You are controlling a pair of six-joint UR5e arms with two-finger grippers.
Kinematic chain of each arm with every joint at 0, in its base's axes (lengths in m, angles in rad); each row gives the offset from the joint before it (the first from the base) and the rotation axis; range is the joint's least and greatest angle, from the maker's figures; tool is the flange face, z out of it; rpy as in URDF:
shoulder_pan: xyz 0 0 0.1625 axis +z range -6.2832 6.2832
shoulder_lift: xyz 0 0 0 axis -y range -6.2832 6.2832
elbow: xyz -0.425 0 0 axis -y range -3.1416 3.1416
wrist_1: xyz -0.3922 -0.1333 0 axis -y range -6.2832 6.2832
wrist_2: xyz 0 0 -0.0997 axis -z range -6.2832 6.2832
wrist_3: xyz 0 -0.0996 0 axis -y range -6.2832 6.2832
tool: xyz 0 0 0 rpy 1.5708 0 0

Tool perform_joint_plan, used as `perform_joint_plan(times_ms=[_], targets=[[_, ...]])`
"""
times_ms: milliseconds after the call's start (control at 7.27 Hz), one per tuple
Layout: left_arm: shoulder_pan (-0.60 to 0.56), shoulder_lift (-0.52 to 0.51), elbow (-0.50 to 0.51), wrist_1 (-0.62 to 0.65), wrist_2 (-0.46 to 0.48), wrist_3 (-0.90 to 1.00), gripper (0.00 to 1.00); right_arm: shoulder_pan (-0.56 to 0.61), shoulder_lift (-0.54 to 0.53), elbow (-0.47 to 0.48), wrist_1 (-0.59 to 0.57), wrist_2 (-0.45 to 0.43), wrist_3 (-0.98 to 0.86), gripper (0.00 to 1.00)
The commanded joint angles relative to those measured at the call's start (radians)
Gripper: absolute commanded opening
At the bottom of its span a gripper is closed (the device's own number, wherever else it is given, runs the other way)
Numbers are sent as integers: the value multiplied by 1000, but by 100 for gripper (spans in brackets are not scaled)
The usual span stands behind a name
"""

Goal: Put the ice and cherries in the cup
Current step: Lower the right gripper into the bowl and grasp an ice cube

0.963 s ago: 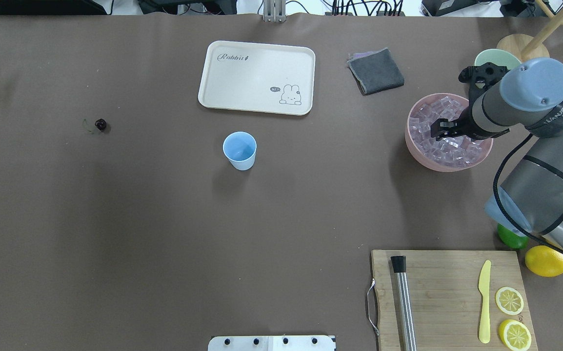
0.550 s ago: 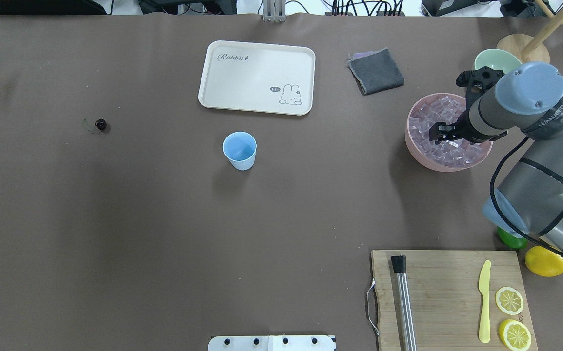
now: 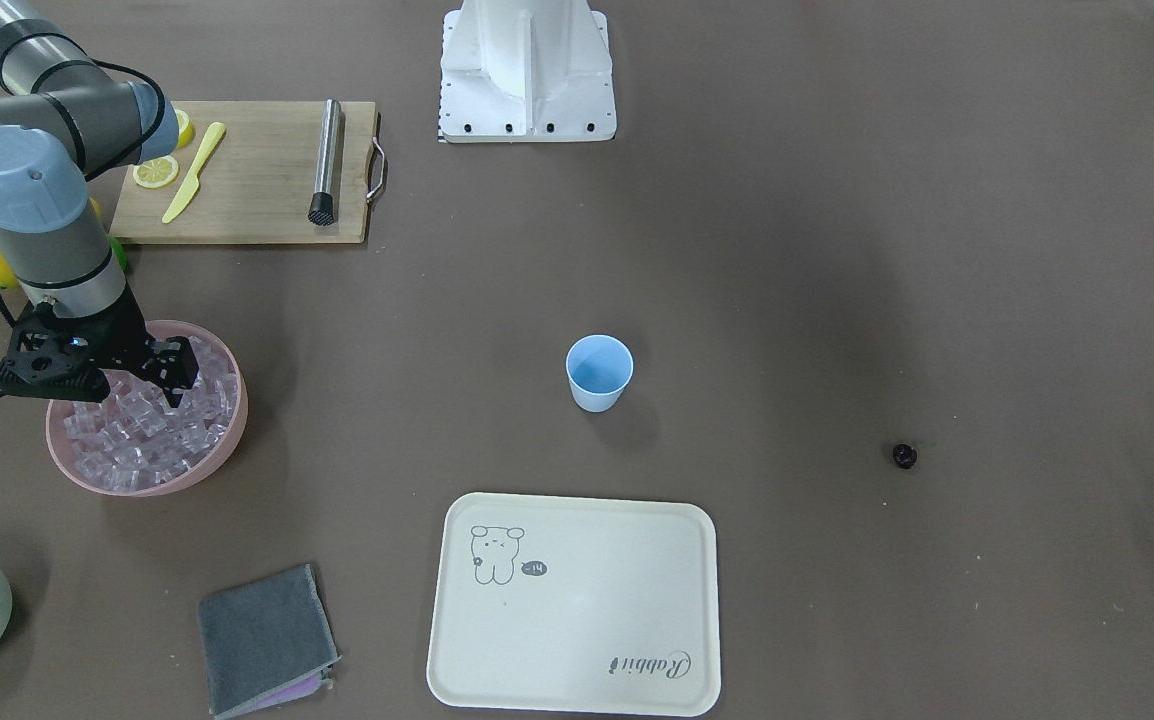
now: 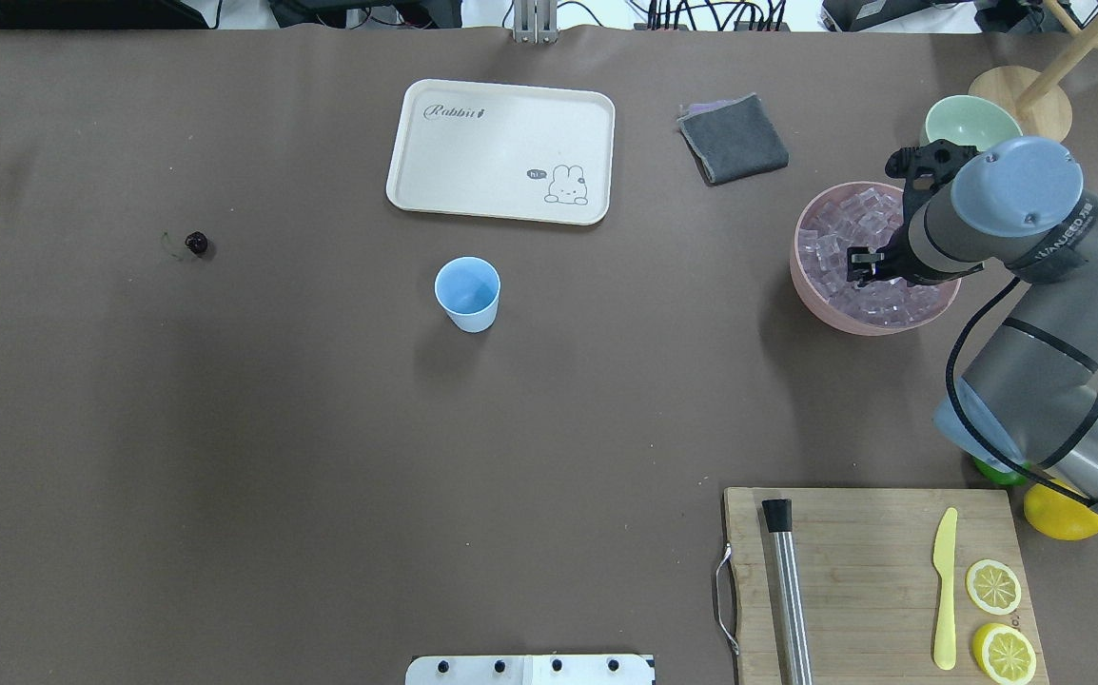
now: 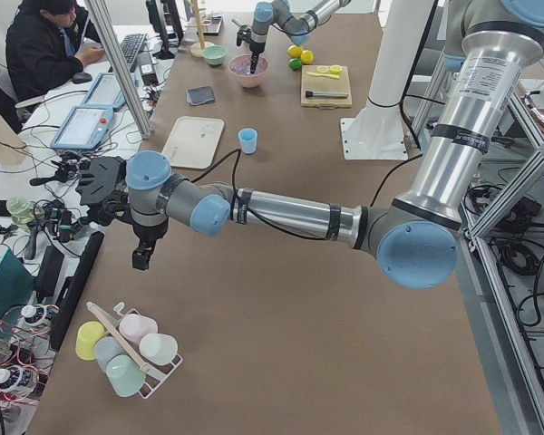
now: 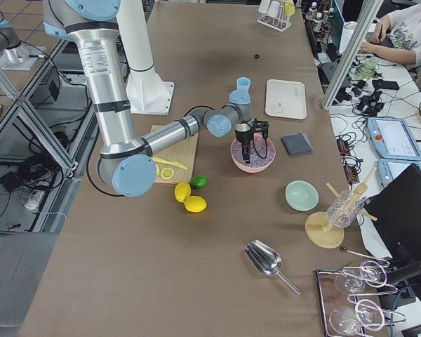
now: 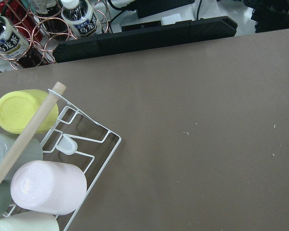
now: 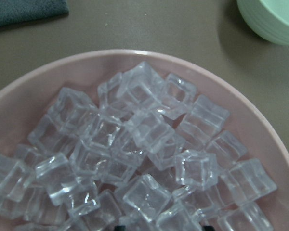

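Brown tabletop [image 4: 321, 428]: cup [image 4: 466, 293] stands apart from tray [image 4: 501, 152] edge.

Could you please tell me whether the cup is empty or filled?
Empty: the upright cup shows only its bare blue inside, no ice or cherry.

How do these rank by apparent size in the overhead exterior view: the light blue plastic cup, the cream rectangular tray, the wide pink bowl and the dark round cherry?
Largest to smallest:
1. cream rectangular tray
2. wide pink bowl
3. light blue plastic cup
4. dark round cherry
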Motion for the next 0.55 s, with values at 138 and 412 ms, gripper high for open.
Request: perform_joint_plan(times_ms=[138, 412], targets=[[0, 3, -1, -1, 0, -1, 98, -18, 3, 16, 0, -10, 15, 0], [-1, 4, 1, 0, 0, -1, 98, 5, 2, 19, 0, -10, 8, 0]])
